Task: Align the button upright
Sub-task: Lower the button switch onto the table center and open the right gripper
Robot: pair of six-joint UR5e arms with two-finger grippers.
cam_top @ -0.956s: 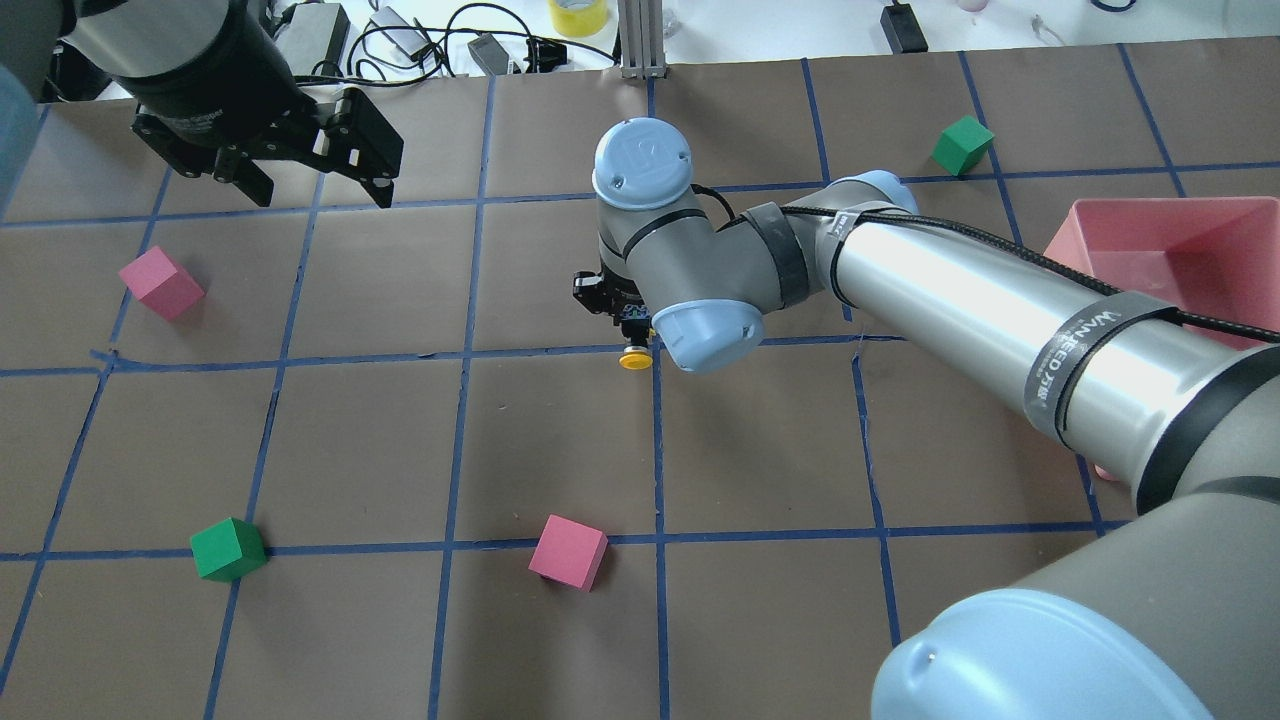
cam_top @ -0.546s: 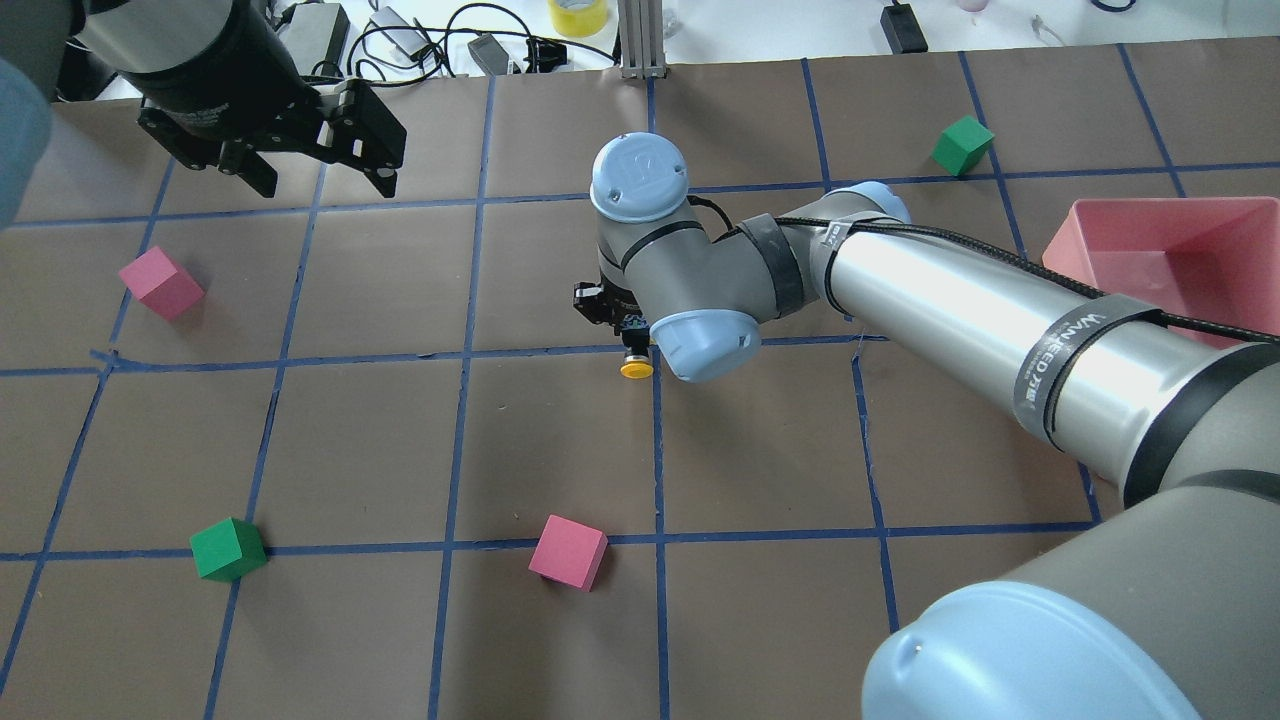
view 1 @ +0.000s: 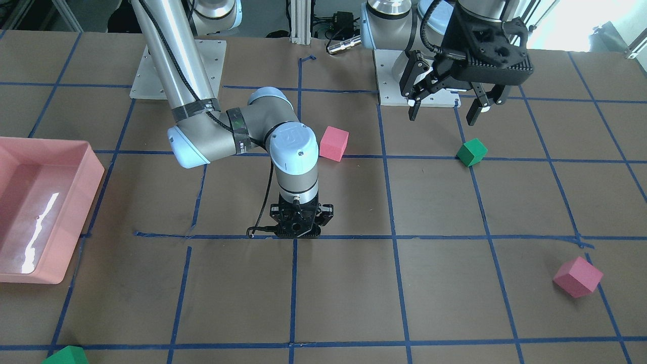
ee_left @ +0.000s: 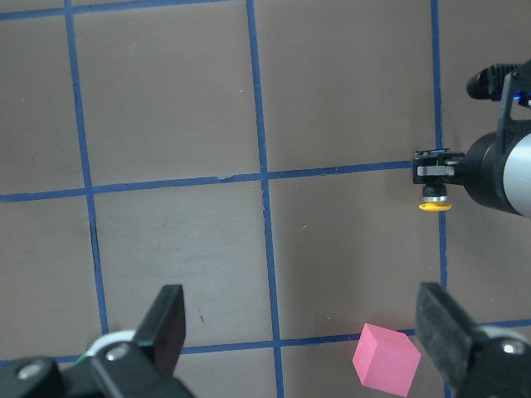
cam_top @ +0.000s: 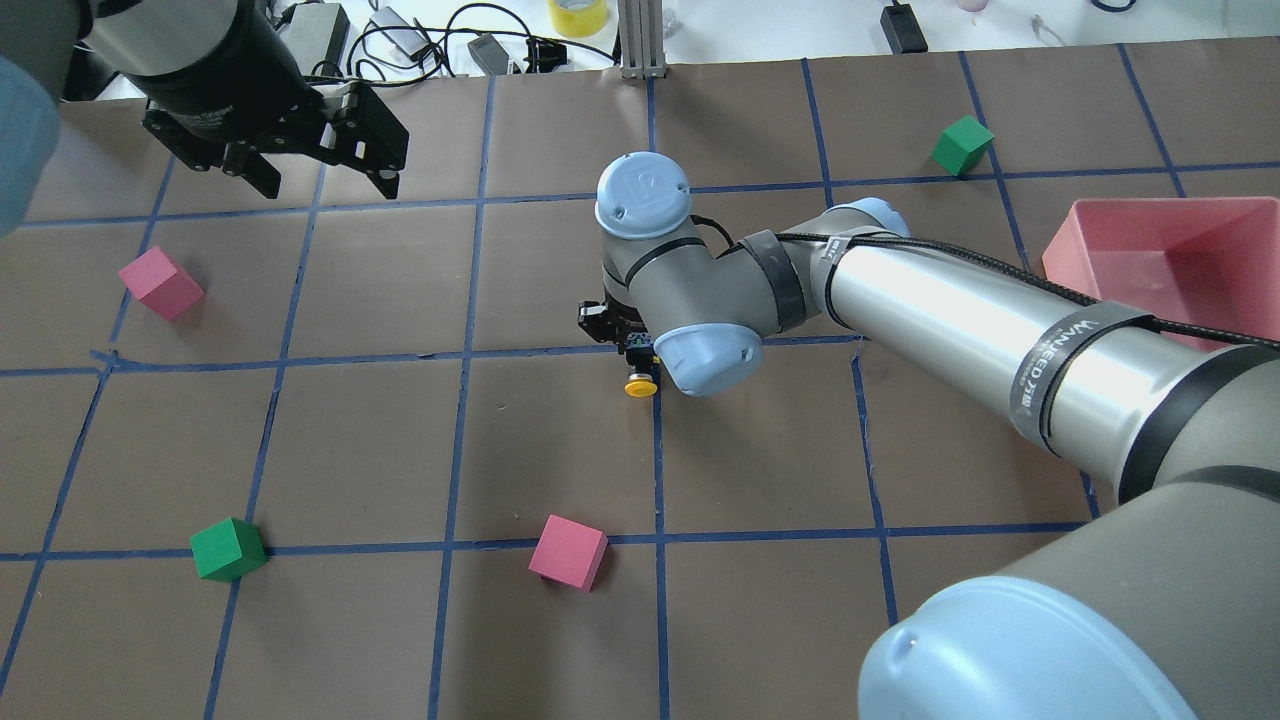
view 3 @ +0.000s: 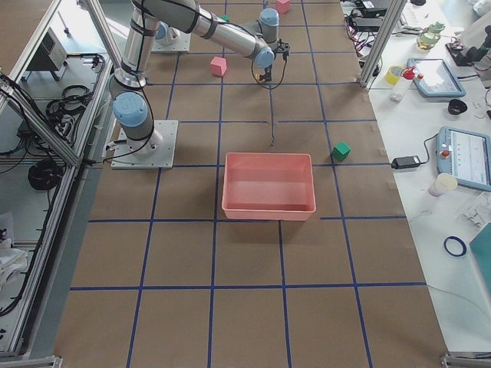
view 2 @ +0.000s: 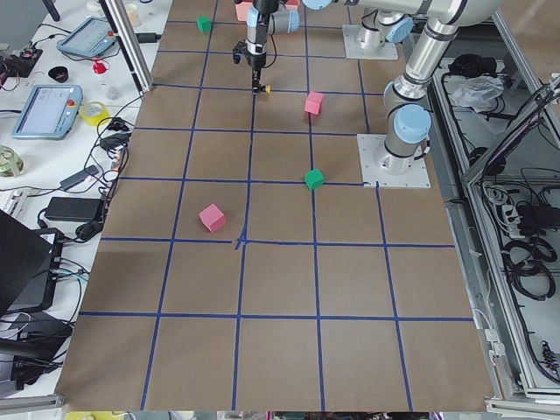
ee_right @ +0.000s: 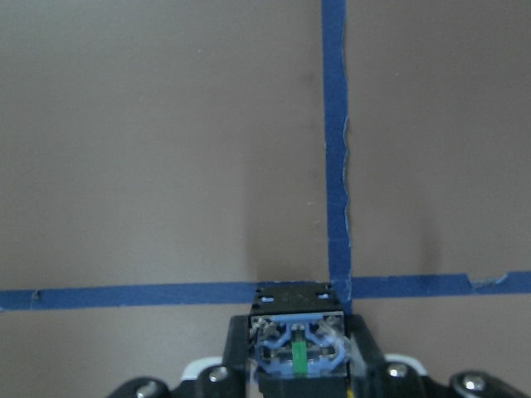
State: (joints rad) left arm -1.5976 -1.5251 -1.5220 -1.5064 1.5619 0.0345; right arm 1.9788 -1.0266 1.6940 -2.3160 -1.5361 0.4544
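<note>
Lowering the small yellow-capped black push-button (cam_top: 640, 386) to the table, pinched firm in the right gripper (view 1: 295, 233), with the left gripper (cam_top: 325, 180) splayed wide at far left.

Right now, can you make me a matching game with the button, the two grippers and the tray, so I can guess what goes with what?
Things:
1. button
2. left gripper
3. right gripper
4. tray

Clues:
A. pink all over
B. open, holding nothing
C. has a yellow cap
D. shut on the button

Pairs: 1-C, 2-B, 3-D, 4-A.
</note>
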